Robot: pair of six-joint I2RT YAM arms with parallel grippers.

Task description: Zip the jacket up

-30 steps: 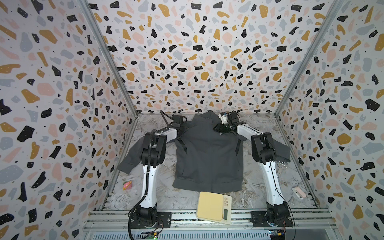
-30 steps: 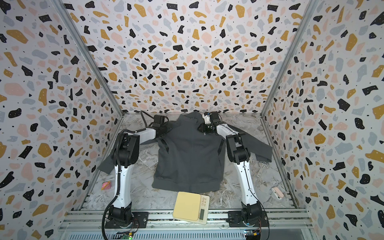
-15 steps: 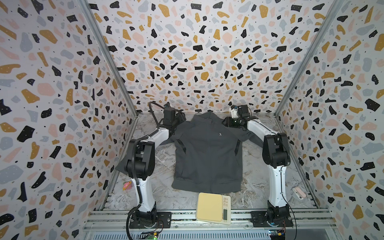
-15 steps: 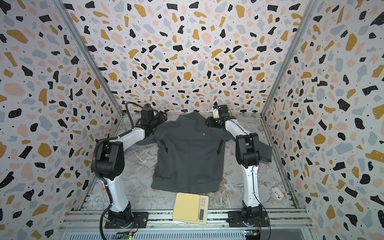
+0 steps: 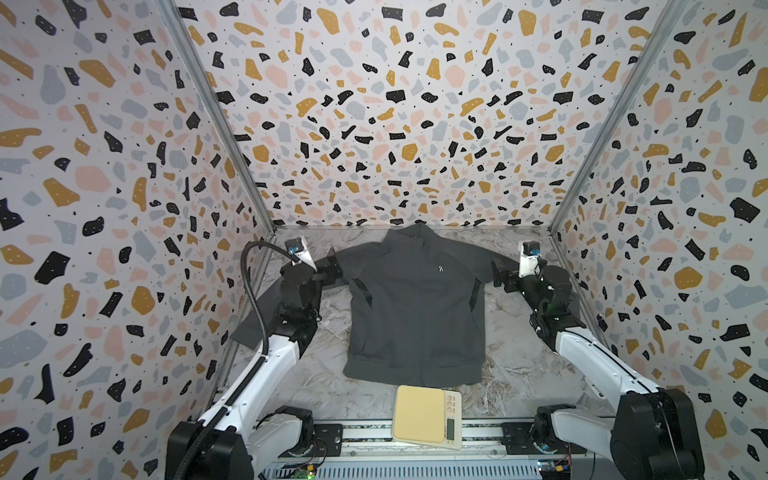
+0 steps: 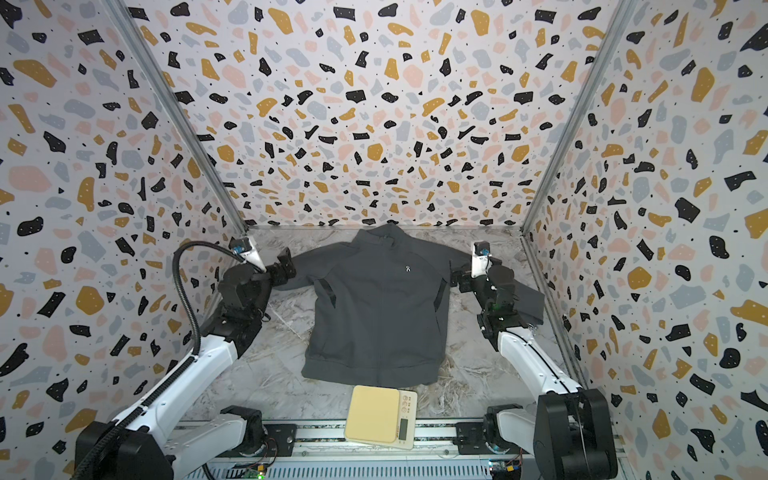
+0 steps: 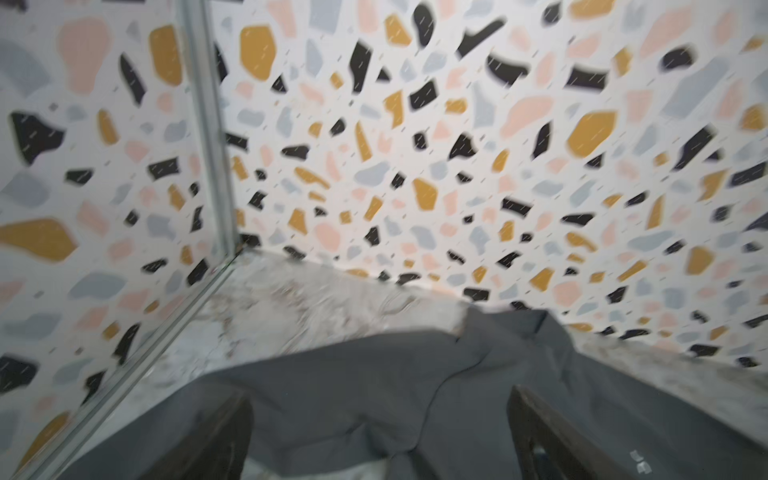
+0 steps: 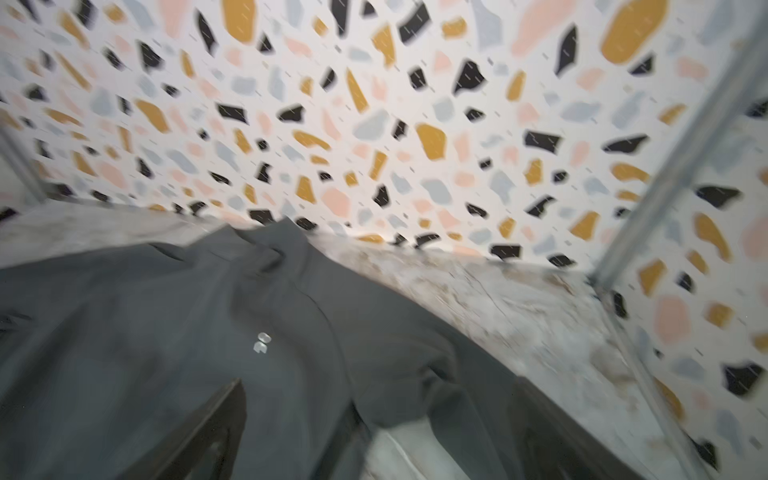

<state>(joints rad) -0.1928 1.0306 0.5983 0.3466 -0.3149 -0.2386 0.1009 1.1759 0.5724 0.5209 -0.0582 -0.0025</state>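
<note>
The dark grey jacket (image 5: 415, 307) lies flat on the marble tabletop, collar toward the back wall and hem toward the front. Its front halves meet along the centre zip line, and the white logo (image 5: 440, 269) shows on the chest. My left gripper (image 5: 332, 266) stands open just over the sleeve beside one shoulder. My right gripper (image 5: 498, 273) stands open at the other shoulder. In the left wrist view the gripper (image 7: 378, 432) has its fingers wide apart above jacket cloth (image 7: 374, 386). In the right wrist view the gripper (image 8: 374, 432) also stands open over the jacket (image 8: 166, 332), gripping nothing.
A beige kitchen scale (image 5: 428, 419) sits at the front edge, just below the hem. One sleeve (image 5: 253, 328) trails under the left arm toward the side wall; the other sleeve (image 6: 528, 299) lies under the right arm. Terrazzo walls close in three sides.
Both grippers have opened and let go of the jacket near the collar. The arms have swung outward to the shoulders, and the jacket now lies spread flat.
</note>
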